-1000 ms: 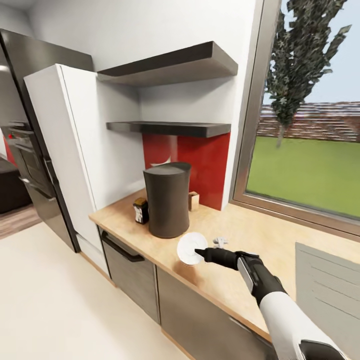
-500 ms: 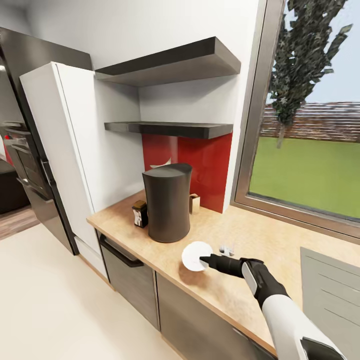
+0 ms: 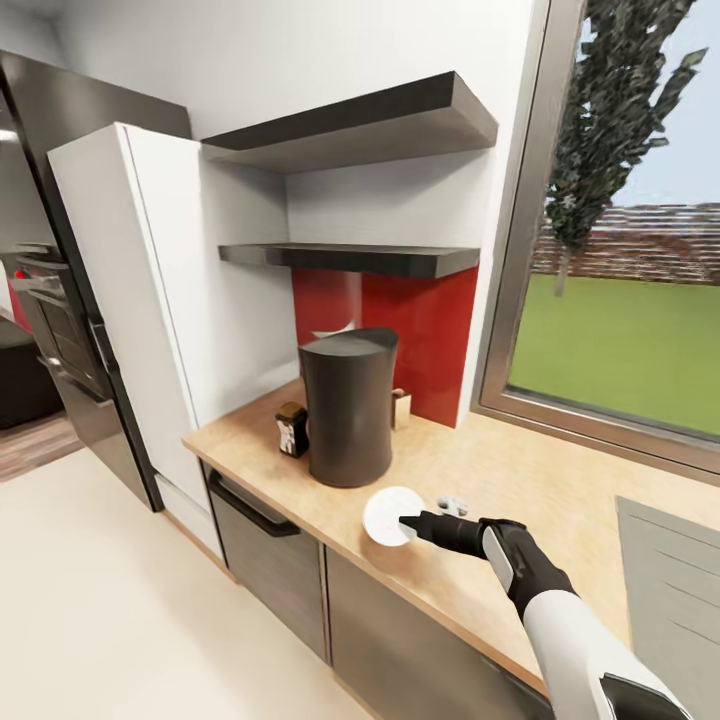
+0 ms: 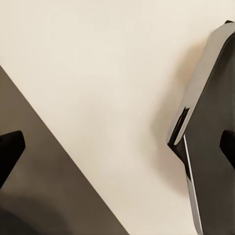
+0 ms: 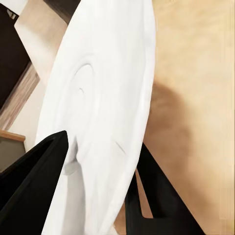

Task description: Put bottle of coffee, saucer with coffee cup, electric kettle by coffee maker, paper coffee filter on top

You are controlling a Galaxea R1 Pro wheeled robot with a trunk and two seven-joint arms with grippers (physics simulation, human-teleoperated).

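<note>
The dark coffee maker (image 3: 348,410) stands on the wooden countertop (image 3: 520,480) under the shelves. My right gripper (image 3: 408,522) is shut on the white saucer (image 3: 390,513), holding it tilted just above the counter, in front and to the right of the coffee maker. The right wrist view has the saucer (image 5: 103,107) close up, its rim between my black fingers (image 5: 34,176). A small dark bottle with a label (image 3: 292,430) sits at the coffee maker's left. My left gripper (image 4: 117,147) is open over the pale floor.
A small brown object (image 3: 401,408) stands behind the coffee maker by the red backsplash. A small grey item (image 3: 453,504) lies on the counter beyond the saucer. Two dark shelves (image 3: 350,258) hang above. A white cabinet (image 3: 140,300) and a window (image 3: 620,300) flank the counter.
The whole view has shifted slightly, so the camera moved. My right gripper still holds the saucer and has sunk a little towards the counter.
</note>
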